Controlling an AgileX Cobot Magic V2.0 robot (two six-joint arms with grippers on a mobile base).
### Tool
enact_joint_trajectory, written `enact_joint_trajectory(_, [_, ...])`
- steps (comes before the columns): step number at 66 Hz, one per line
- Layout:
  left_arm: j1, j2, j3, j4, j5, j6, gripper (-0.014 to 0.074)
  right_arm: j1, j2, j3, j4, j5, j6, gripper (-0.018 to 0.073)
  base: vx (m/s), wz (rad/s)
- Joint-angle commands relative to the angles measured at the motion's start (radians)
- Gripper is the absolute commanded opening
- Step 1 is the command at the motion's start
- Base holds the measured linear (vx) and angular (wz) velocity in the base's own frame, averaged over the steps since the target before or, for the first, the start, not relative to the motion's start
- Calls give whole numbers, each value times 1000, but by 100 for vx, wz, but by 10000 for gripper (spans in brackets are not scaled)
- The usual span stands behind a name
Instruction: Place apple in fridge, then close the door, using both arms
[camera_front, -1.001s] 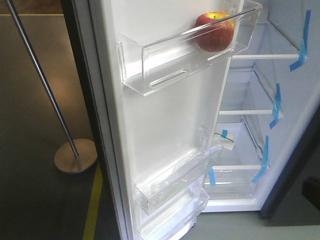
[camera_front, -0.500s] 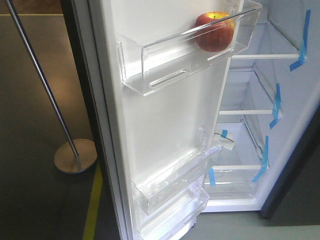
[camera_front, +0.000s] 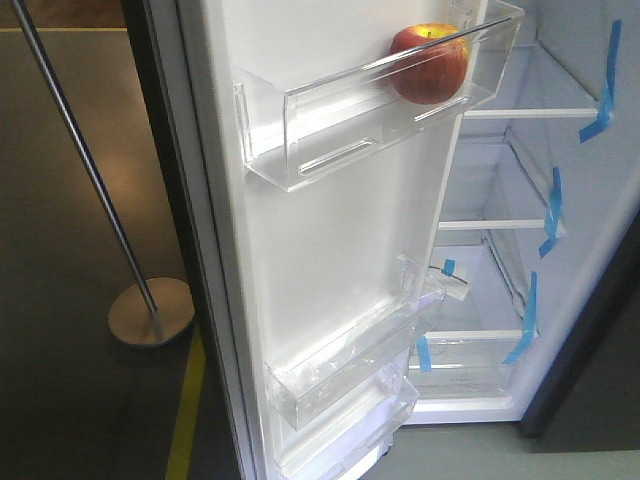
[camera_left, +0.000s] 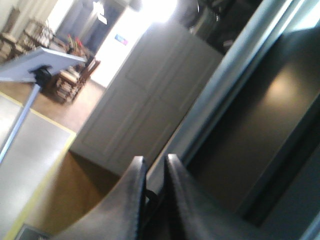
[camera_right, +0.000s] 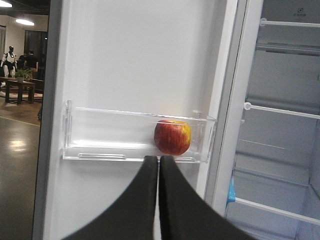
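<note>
The red apple with a yellow top sits at the right end of the clear upper bin on the door, which stands wide open with its white inner face toward me. To the right is the fridge, with its white inside and glass shelves showing. In the right wrist view the apple rests in that bin just above my right gripper, which is shut and empty, short of the bin. My left gripper has its fingers close together with nothing between them, beside the dark grey outer face of the door.
A metal pole on a round base stands left of the door, by a yellow floor line. Blue tape strips mark the shelf edges. Two more clear bins sit low on the door. A grey cabinet lies beyond the left gripper.
</note>
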Motion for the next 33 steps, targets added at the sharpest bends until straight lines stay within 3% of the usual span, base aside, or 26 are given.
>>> enact_joint_trajectory(1, [-42,145,-137,0,-46,1,197,-2,16,-27,17,-65,-20,-3,0,0])
enact_joint_trajectory(12, [-107,355,-349,-75,11,-27,314,-2,16,-27,17,-65,-20,-3,0,0])
enact_joint_trajectory(27, [-127,587,-610,-284,103,-23,330,-2,16,-27,16,-64,-28,-3,0,0])
enact_joint_trajectory(33, [-127,662,-695,-408,171,-6,330,-2,16,-27,16,-60,-28,-3,0,0])
